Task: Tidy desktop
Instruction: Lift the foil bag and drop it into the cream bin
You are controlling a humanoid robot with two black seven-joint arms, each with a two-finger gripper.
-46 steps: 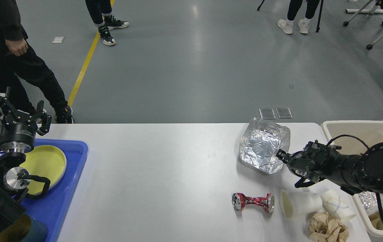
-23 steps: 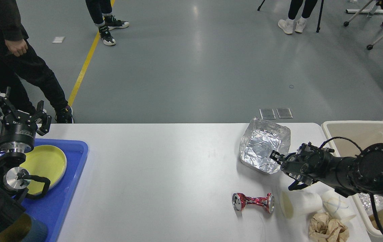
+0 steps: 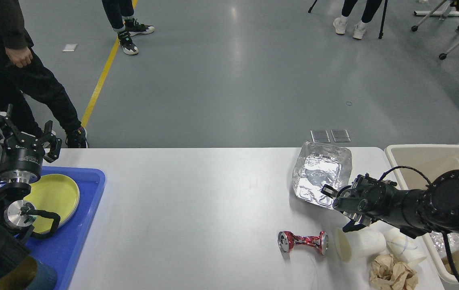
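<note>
The desktop [image 3: 197,209] runs wide across the lower half of the view, its far edge straight and its far right corner rounded just short of the beige bin [image 3: 430,155], which stands beside the right edge. The broad middle of the white top is bare, from the blue tray [image 3: 88,225] at the left edge to the clutter at the right. On the tray lies a yellow plate [image 3: 54,193].

The left gripper [image 3: 21,135] is raised over the far left corner, past the tray's far rim, its fingers spread apart and holding nothing.

The right gripper [image 3: 336,207] reaches in from the right, low over the desktop. The fingertips lie against the near lower edge of the foil container [image 3: 322,173], which is tilted up toward the far edge; another part of the gripper points down at the rim of the white paper cup [image 3: 360,243] lying on its side. The fingers are closed, though whether they grip the foil I cannot tell. Near the front edge lie a crushed red can [image 3: 302,241], just beside the cup's mouth, a second white cup [image 3: 404,245], and a crumpled brown paper [image 3: 392,274].
</note>
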